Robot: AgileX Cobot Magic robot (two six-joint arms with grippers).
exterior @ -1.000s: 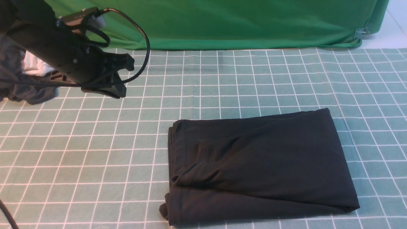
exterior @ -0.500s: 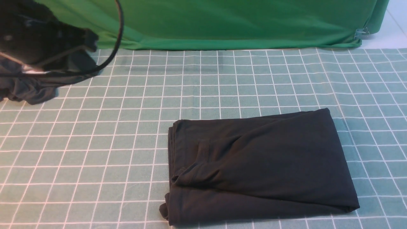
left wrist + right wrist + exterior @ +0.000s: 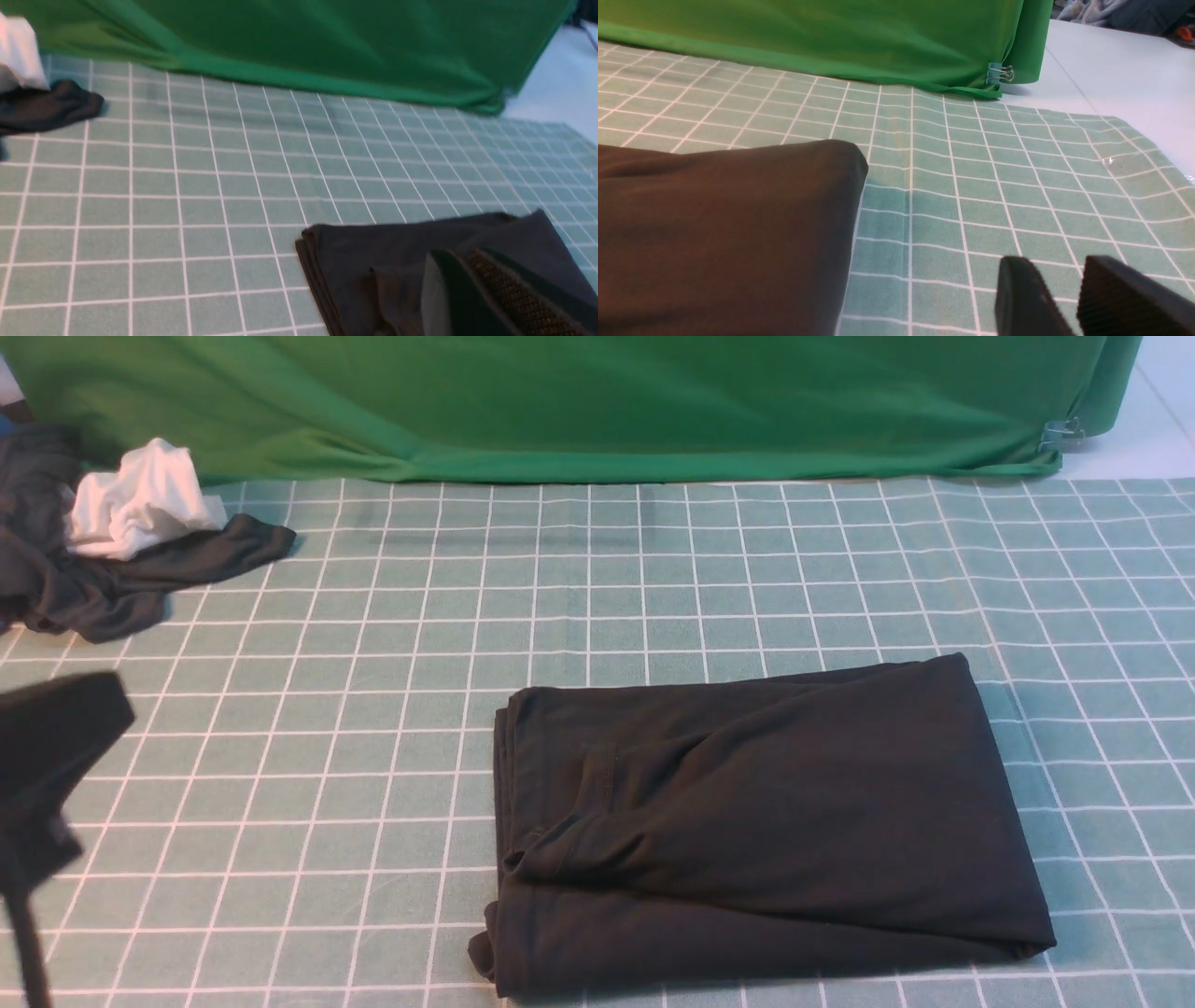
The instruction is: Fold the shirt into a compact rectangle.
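The shirt [image 3: 766, 821] lies folded into a thick black rectangle on the near side of the table, a little right of the middle, its stacked layers showing along the left edge and a loose fold bulging near the near-left corner. No print shows on its upper face. In the left wrist view the shirt [image 3: 420, 261] fills the near corner, and in the right wrist view the shirt [image 3: 724, 233] spreads as a smooth dark slab with one rounded corner. It rests flat on a pale green cloth [image 3: 653, 579] printed with a white grid, which covers the table and shows faint creases. A bright green curtain [image 3: 597, 401] hangs along the far edge, held by a metal clip [image 3: 1062, 431] at the far right; beyond it a plain white surface [image 3: 1115, 70] shows. At the far left a dark grey garment [image 3: 112, 579] lies crumpled with a small white cloth [image 3: 140, 499] on top, well apart from the shirt. The left gripper [image 3: 467, 294] is blurred at the left edge of the front view, holds nothing, and its jaws are shut. The right gripper [image 3: 1078, 298] hovers just right of the shirt, jaws slightly parted and empty.
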